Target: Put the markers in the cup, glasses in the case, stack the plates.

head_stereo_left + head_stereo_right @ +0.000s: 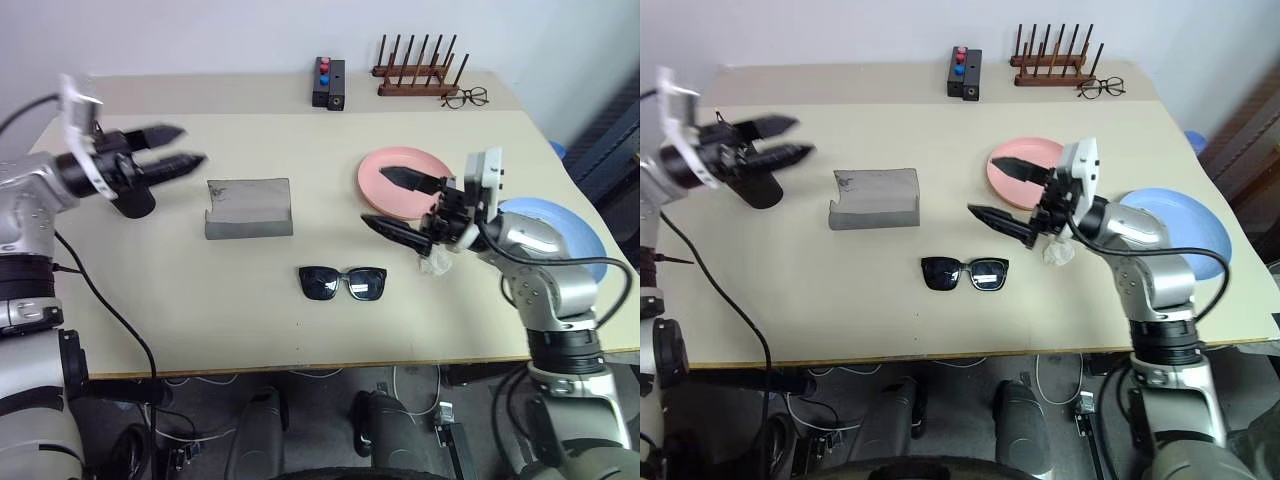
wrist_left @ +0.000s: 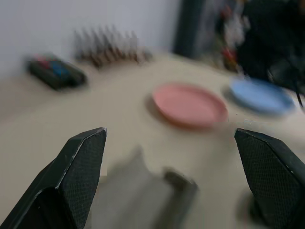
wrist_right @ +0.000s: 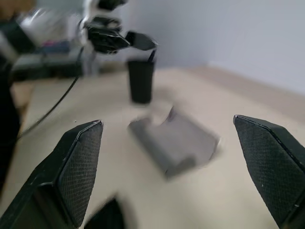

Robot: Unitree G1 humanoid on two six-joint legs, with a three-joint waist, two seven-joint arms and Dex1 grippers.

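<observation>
My left gripper (image 1: 172, 149) stands open and empty above the table's left side, just over the black cup (image 1: 760, 190), which it partly hides. In the right wrist view a slim dark end (image 3: 151, 55) juts above the cup's rim (image 3: 141, 78), likely a marker; the markers are otherwise hidden. The grey case (image 1: 248, 208) lies right of the cup with its flap raised. The black glasses (image 1: 342, 282) lie in front of it, lenses facing me. My right gripper (image 1: 398, 205) is open and empty over the near edge of the pink plate (image 1: 400, 160). The blue plate (image 1: 565, 235) sits behind that arm.
A crumpled white scrap (image 1: 436, 263) lies under my right wrist. At the back edge stand a black box with red and blue buttons (image 1: 329, 82), a wooden peg rack (image 1: 415, 75) and thin wire spectacles (image 1: 465, 97). The table's front edge runs close below the glasses.
</observation>
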